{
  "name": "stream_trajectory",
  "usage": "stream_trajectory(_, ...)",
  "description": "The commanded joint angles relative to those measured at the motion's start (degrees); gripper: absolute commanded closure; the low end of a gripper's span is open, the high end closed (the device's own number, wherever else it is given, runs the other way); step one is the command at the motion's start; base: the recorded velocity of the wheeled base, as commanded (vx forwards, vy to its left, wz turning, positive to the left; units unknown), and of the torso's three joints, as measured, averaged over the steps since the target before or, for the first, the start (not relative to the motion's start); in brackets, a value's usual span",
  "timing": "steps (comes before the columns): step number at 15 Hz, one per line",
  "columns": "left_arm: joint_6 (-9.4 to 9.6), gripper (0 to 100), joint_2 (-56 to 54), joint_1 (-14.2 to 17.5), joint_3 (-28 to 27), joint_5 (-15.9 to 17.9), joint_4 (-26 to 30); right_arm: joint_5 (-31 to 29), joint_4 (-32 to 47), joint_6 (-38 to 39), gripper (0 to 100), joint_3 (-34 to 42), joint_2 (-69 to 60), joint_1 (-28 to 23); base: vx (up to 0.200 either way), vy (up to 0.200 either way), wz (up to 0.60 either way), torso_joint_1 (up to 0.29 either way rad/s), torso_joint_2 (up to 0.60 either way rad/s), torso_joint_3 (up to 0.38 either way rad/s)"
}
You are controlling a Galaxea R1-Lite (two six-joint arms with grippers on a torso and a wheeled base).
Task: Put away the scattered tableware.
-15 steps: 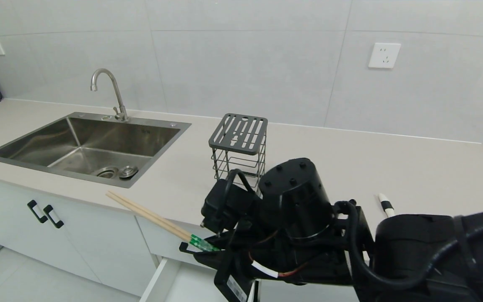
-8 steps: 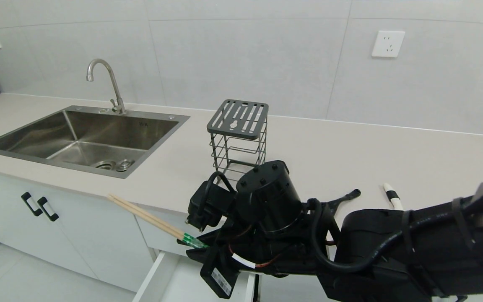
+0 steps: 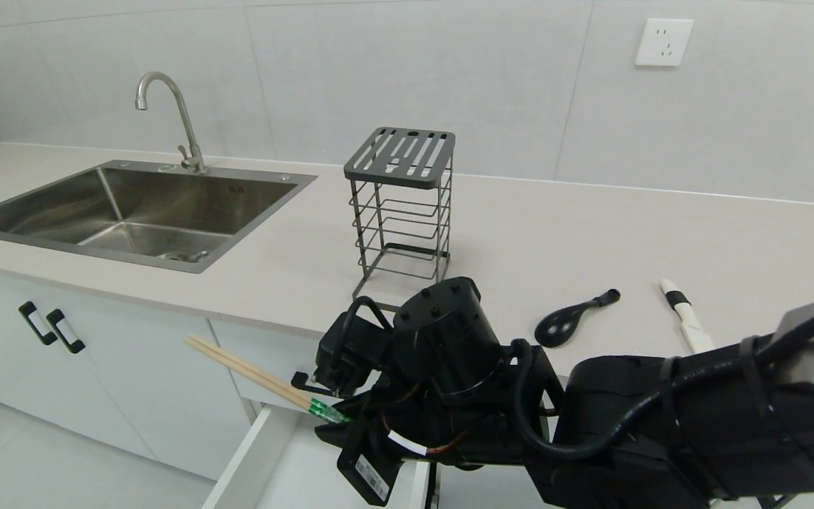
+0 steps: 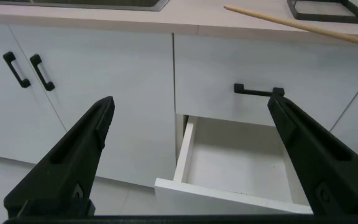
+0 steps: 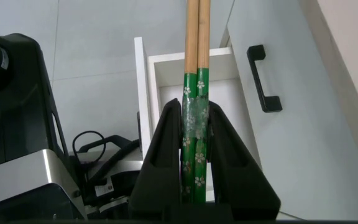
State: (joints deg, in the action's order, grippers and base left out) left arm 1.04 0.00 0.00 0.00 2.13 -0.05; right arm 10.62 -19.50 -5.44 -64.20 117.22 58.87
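Keeping the chopsticks (image 3: 258, 373) just above the open drawer (image 3: 234, 466), with the head view tilting meanwhile. Carrying them in the right gripper (image 5: 196, 124), clenched on their painted ends. Judging them light, stiff and prone to rolling or scissoring, so pinching both together at those ends. Showing pale wood with green flowered tips. Holding the left gripper (image 4: 190, 102) spread wide, grasping nothing. Leaving a black spoon (image 3: 566, 322) lying on the counter
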Motion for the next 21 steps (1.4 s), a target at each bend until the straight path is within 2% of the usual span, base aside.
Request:
stream_trajectory(1,0.02,0,0.0,0.0,0.0,0.0,0.0,0.0,0.0,0.0,100,0.0,0.2,0.0,0.0,0.0,0.0,-0.036,0.07,0.036)
stream_trajectory(6,0.02,0,0.0,0.0,0.0,0.0,0.0,0.1,0.0,0.0,100,0.0,0.8,-0.2,0.0,0.0,0.0,-0.163,0.33,0.152)
stream_trajectory(13,0.02,0,0.0,0.0,0.0,0.0,0.0,0.1,0.0,0.2,100,0.0,2.0,-0.9,0.0,0.0,0.0,-0.25,0.46,0.213)
stream_trajectory(21,0.02,0,0.0,0.0,0.0,0.1,0.0,0.1,0.0,-0.1,100,-0.1,3.6,-1.4,0.0,0.0,0.0,-0.223,0.33,0.122)
